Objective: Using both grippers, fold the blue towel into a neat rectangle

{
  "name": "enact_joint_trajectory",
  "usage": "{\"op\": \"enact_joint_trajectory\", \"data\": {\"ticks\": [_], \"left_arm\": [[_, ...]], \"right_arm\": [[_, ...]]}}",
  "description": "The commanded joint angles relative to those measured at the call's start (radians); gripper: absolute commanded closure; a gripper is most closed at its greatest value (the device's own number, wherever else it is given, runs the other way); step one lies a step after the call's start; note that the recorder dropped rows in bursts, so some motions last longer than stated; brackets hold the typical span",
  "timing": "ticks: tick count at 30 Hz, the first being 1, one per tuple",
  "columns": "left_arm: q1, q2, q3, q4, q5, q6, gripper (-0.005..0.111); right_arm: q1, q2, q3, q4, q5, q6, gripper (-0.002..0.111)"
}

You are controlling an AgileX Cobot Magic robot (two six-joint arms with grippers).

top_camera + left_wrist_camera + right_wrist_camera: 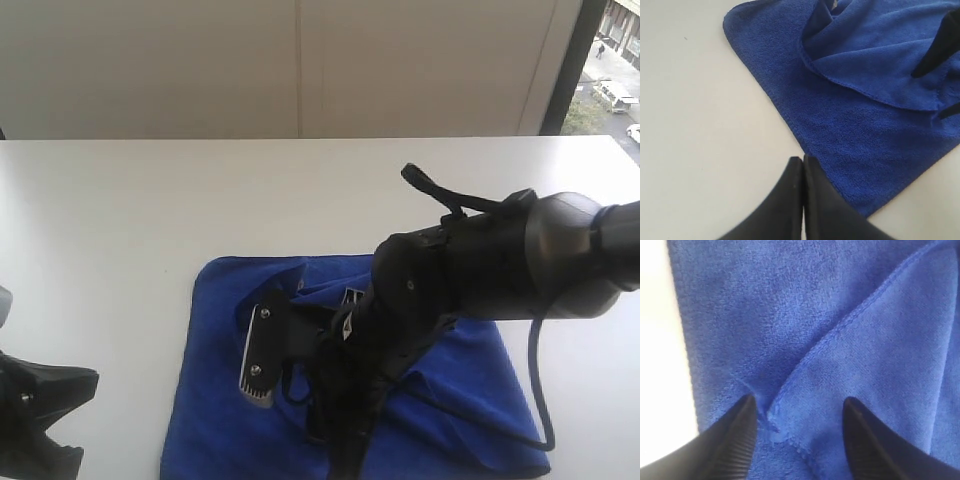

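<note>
Exterior: blue towel (220, 410), partly folded, lower centre of the table (120, 220). Left wrist: left claw (802, 161) clenched, empty, beside the towel's edge. Right wrist: right claw (797, 407) released, straddling a folded corner. Seemingly mid-fold; next, pinch that corner.

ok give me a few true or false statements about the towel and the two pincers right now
1. The left pincer is shut and holds nothing. True.
2. The right pincer is clamped shut on the blue towel. False: its jaws stand open over the towel.
3. The towel lies flat in a single layer. False: part of it is folded over itself.
4. The towel rests on a white table. True.
</note>
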Motion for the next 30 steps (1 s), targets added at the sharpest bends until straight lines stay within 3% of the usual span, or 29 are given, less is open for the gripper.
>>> {"op": "enact_joint_trajectory", "data": {"ticks": [1,18,26,30], "left_arm": [[0.000,-0.010,0.007,-0.017,0.008,-0.006,0.107],[0.000,-0.010,0.007,-0.017,0.010,-0.006,0.107],[0.000,-0.010,0.007,-0.017,0.010,-0.006,0.107],[0.000,-0.010,0.007,-0.017,0.010,-0.006,0.107]], "right_arm": [[0.001,-0.001,0.001,0.017,0.012,0.003,0.059],[0.001,0.034,0.004,0.049,-0.011,0.003,0.061],[0.001,0.051,0.004,0.046,-0.011,0.003,0.084],[0.001,0.034,-0.001,0.017,-0.020,0.003,0.103]]}}
